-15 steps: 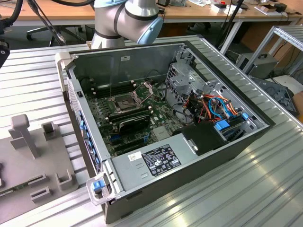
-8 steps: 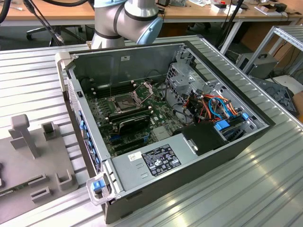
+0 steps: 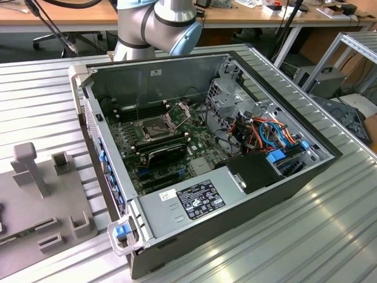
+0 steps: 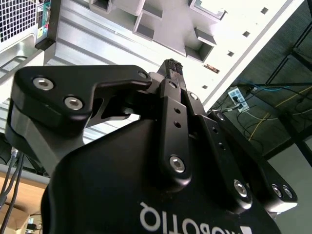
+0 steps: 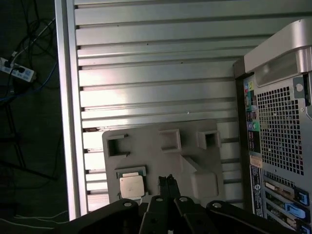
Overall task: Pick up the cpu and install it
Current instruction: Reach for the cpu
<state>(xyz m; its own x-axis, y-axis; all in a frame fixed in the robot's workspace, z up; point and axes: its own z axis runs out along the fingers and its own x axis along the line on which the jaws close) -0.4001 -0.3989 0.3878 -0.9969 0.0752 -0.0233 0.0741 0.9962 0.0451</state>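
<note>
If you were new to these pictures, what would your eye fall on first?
The open computer case dominates the exterior view, lying on the ribbed metal table with its motherboard exposed. In the first wrist view the cpu sits in a pocket of the grey holder, with the shut tool near it.

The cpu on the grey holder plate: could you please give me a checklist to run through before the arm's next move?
1. Small square silver-grey cpu lies flat in its recess on the grey plastic holder plate: ok.
2. Black hand holds nothing: ok.
3. Hand open for a grasp: not ok, it is shut.
4. Hand centred over the cpu: not ok, it hangs beside it, apart.
5. Dark metal computer case open, green motherboard exposed: ok.
6. Hinged metal socket free: cannot tell.
</note>
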